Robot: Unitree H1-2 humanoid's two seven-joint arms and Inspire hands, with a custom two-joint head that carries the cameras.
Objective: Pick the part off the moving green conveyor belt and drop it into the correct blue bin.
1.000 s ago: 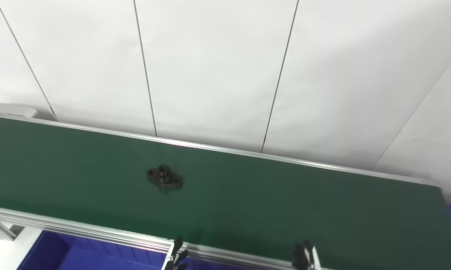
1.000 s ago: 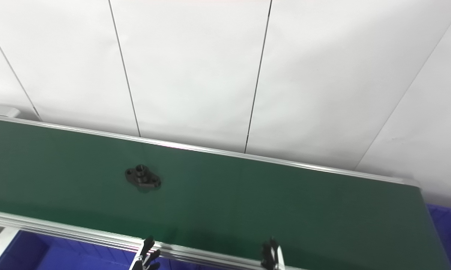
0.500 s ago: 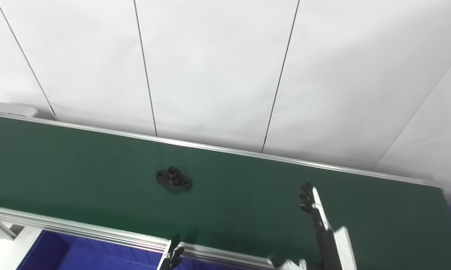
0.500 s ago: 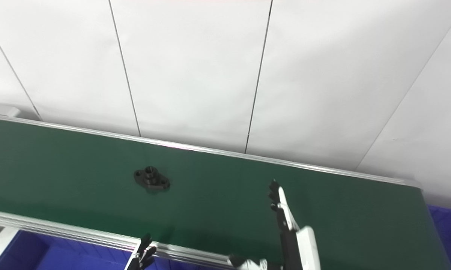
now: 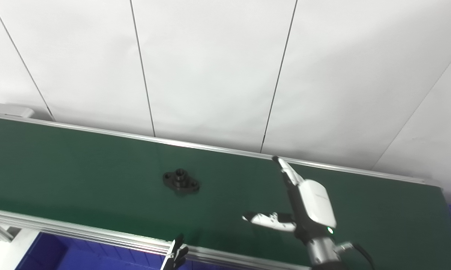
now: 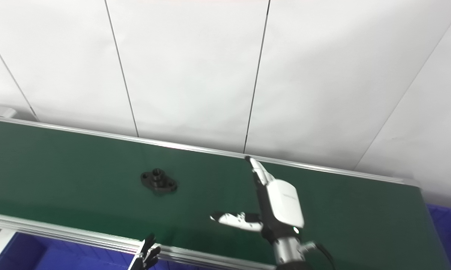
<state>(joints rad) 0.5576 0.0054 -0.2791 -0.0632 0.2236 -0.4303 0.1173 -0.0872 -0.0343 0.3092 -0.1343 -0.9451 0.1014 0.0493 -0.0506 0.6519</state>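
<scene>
A small black flanged part (image 5: 181, 182) with a raised hub lies flat on the green conveyor belt (image 5: 79, 165), left of centre. My right hand (image 5: 304, 198) hovers over the belt well to the right of the part, open, with its fingers stretched toward the far rail and its thumb (image 5: 265, 220) pointing left. It holds nothing. Only the fingertips of my left hand (image 5: 176, 255) show at the bottom edge, below the near rail; the rest is cut off.
Silver rails (image 5: 98, 236) line the belt on both sides. A blue bin (image 5: 60, 255) sits below the near rail at bottom left, and another blue bin (image 6: 447, 225) shows past the belt's right end. White wall panels (image 5: 210, 75) stand behind.
The right hand rose from the bottom edge and reached out over the belt, with its thumb spread. The part drifted right along the belt. The left fingertips barely moved.
</scene>
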